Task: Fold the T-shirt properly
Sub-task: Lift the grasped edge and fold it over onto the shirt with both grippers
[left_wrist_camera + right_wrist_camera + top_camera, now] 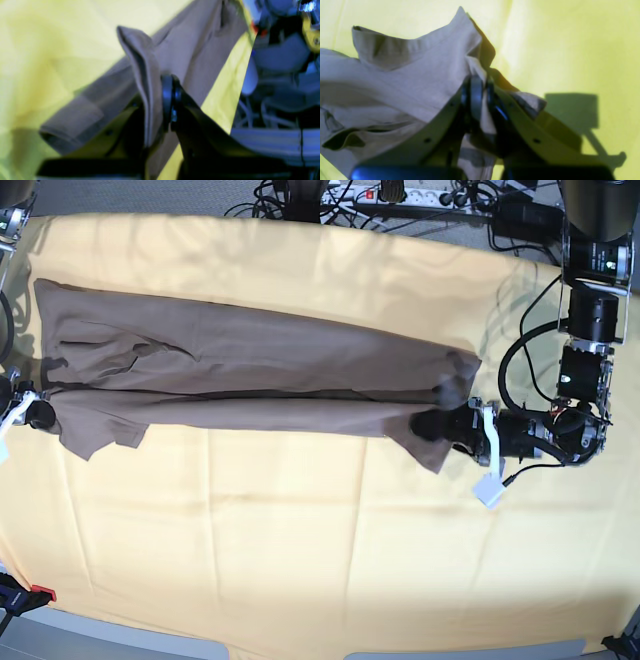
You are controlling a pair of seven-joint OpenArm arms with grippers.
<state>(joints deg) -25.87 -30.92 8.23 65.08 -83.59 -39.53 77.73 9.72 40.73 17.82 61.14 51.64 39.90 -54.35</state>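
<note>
The taupe-brown T-shirt (pixel 260 370) lies stretched in a long folded band across the yellow cloth, from the far left to right of centre. On the base view's right, my left gripper (pixel 432 424) is shut on the shirt's right end. The left wrist view shows a pinched ridge of fabric (pixel 145 75) standing up between the closed jaws of the left gripper (pixel 156 100). At the base view's left edge, my right gripper (pixel 38 412) is shut on the shirt's left end. In the right wrist view the right gripper (pixel 483 96) clamps bunched brown fabric (pixel 407 82) with a hem sticking up.
The yellow cloth (pixel 300 530) covers the whole table under the shirt. Cables and a power strip (pixel 400 195) lie beyond the far edge. A red clamp (pixel 40 593) sits at the front left corner. The left arm's base (pixel 590 320) stands at the right.
</note>
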